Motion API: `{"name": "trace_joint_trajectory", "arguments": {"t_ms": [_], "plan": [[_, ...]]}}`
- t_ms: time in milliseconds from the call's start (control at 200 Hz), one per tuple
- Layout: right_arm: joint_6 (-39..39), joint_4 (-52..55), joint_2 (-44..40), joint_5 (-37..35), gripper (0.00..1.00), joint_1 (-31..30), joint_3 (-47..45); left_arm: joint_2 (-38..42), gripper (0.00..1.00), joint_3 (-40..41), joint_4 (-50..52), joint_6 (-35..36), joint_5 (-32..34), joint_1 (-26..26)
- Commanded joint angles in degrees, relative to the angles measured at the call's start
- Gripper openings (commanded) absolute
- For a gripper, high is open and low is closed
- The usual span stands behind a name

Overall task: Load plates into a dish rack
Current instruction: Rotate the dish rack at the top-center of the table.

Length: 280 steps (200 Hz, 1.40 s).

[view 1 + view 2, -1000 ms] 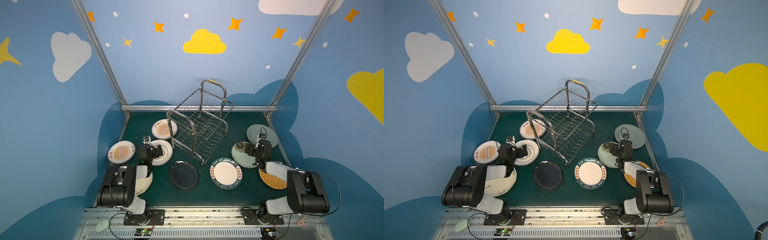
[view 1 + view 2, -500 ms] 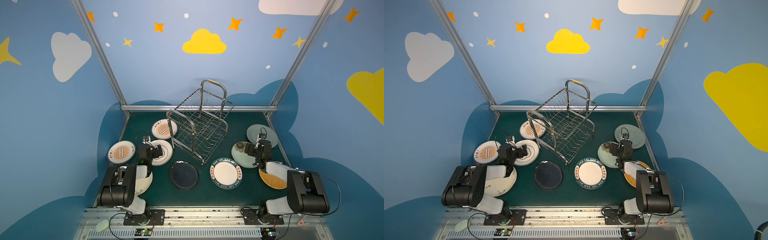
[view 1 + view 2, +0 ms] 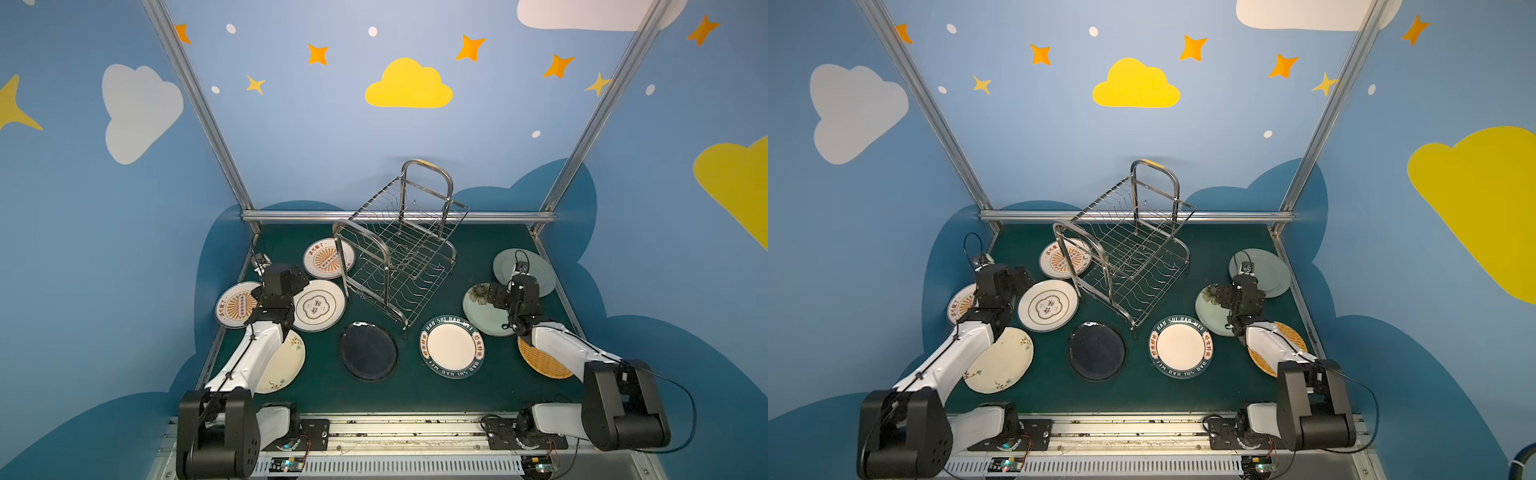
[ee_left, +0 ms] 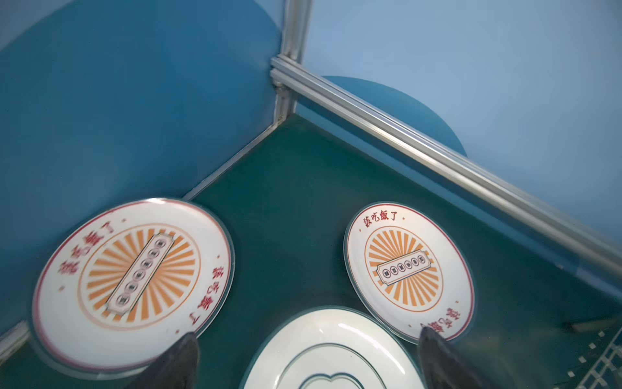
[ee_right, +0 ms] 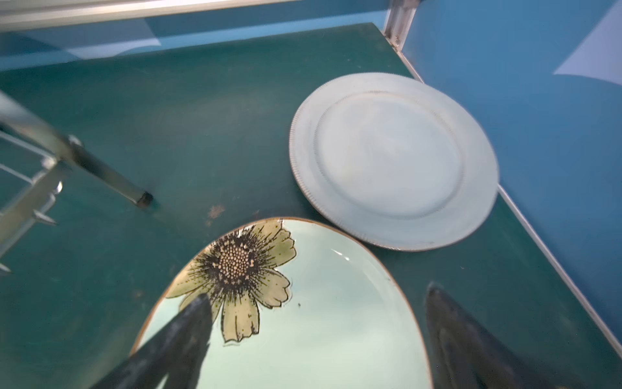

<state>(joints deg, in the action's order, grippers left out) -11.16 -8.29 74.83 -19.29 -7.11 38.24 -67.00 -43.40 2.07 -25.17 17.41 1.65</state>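
Your left gripper [image 4: 307, 335] hangs with its jaws spread wide, holding nothing, over the rim of the white plate [image 4: 331, 350] with the cloud outline. Your right gripper [image 5: 317, 293], likewise spread and empty, hovers above the flower plate [image 5: 319, 336]. The dish rack [image 3: 399, 266] stands mid-table, with the black plate [image 3: 368, 351] and green-lettered plate [image 3: 452, 345] lying flat near its front end.

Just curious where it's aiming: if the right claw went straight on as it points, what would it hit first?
Probably the flower plate, lying between the fingertips of the open right gripper. Its height above the plate is hard to judge, so it might skim past toward the pale green plate.
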Motion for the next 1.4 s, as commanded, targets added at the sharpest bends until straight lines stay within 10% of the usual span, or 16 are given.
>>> {"name": "trace_joint_trajectory", "arguments": {"t_ms": [0, 135, 501, 746, 1397], "plan": [[-6.82, 11.11, -2.57, 1.86, 0.98, 0.65, 7.84, 2.03, 1.00, -3.30, 22.88, -16.49, -2.45, 0.25], [-13.15, 10.36, 0.74, 8.95, 0.98, 2.48, 9.16, 6.15, 1.00, -1.47, 23.04, -15.51, -21.31, 0.58], [-6.54, 9.24, 7.84, 33.64, 0.96, -0.96, 13.80, 9.74, 0.99, 8.73, 7.94, -25.71, -47.75, -7.24], [0.95, 10.48, 17.81, 37.96, 0.82, -6.50, 23.85, 2.69, 0.95, 6.73, -4.65, -35.79, -43.46, -13.31], [-1.40, 8.11, 35.07, 22.63, 0.89, -9.32, 38.69, -13.75, 0.95, -3.72, -9.13, -39.73, -40.19, -13.52]]}}
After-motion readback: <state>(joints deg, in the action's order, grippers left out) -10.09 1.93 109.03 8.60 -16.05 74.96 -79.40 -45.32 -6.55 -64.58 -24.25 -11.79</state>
